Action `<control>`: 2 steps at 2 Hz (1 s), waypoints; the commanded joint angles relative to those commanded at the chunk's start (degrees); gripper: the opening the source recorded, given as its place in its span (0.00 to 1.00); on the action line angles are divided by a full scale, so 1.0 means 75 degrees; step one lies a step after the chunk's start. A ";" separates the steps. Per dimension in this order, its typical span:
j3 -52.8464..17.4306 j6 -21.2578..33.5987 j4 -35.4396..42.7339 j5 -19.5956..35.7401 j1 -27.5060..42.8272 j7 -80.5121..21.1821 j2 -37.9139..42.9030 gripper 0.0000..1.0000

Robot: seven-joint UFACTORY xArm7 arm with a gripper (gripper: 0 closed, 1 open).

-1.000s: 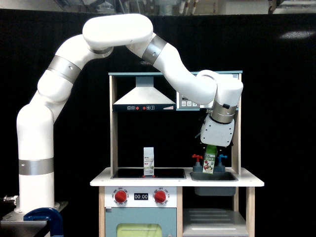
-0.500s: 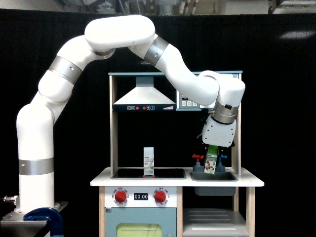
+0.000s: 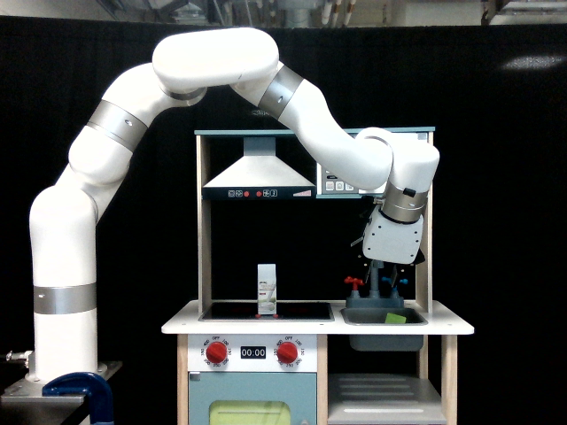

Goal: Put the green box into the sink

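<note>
Black backdrop frames the arm arched over the sink [image 3: 384, 316], fingers [image 3: 387, 270] empty, spread unclear.

Illumination was even and frontal, bright on the foreground and absent behind it. The glossy white jointed robot arm [image 3: 213, 62] carried soft highlights along its upper shells, with gentle grey shading on its undersides, which placed the main light above and in front. The black cloth backdrop [image 3: 496, 177] read as near-uniform dark, apart from a faint pale smear of glare at the exterior view's upper right. The recess under the white-and-blue toy range hood [image 3: 258, 177] lay in deep shadow. Focus was adequate overall; small lettering on the white upright carton [image 3: 267, 289] was unreadable. Straight edges showed no marked bending.
</note>
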 joint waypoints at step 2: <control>0.0302 -0.0110 -0.1058 -0.0263 -0.0307 -0.0013 -0.0995 1.00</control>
